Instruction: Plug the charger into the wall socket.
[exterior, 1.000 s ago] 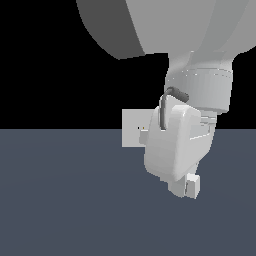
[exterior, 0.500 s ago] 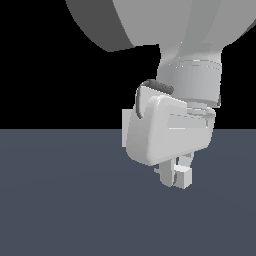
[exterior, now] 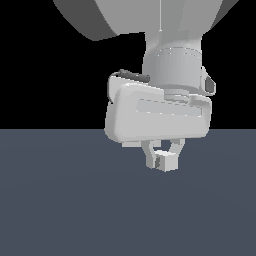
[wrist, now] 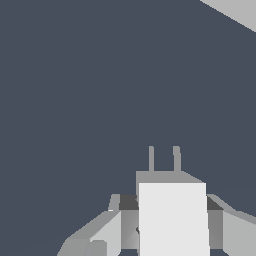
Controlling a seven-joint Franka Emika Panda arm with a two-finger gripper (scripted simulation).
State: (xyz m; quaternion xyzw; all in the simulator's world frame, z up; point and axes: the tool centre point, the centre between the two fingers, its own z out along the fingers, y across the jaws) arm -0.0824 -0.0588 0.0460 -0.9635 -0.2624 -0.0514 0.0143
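Change: since the earlier frames my wrist has swung round, so my gripper's body now faces the exterior view broadside; the white plate seen behind my hand a second ago is covered by my hand in that view now.
Gripper: my gripper [exterior: 163, 156] hangs low over the dark grey floor [exterior: 60, 200], fingers pointing down in the exterior view.
Jaws: clenched on the charger, one finger on each side of it, touching.
Fingers: short and pale, one finger [exterior: 151, 152] toward the exterior view's left of the block, the other just on its far side.
Charger: the charger [exterior: 168, 161] is a small white block, held at my fingertips, lifted clear of the floor as far as I can tell.
Charger, wrist view: white face of the charger [wrist: 172, 217] fills the lower middle, my fingers [wrist: 102, 232] flanking it.
Prongs: two short grey prongs [wrist: 163, 159] stick out of the charger's far end, side by side, parallel, pointing away from my wrist over bare floor.
Wall socket: only a pale sliver [wrist: 235, 11] at a corner of the wrist view, well apart from the prongs; cannot tell if it is the socket plate, no holes visible.
Contact: prongs touch nothing.
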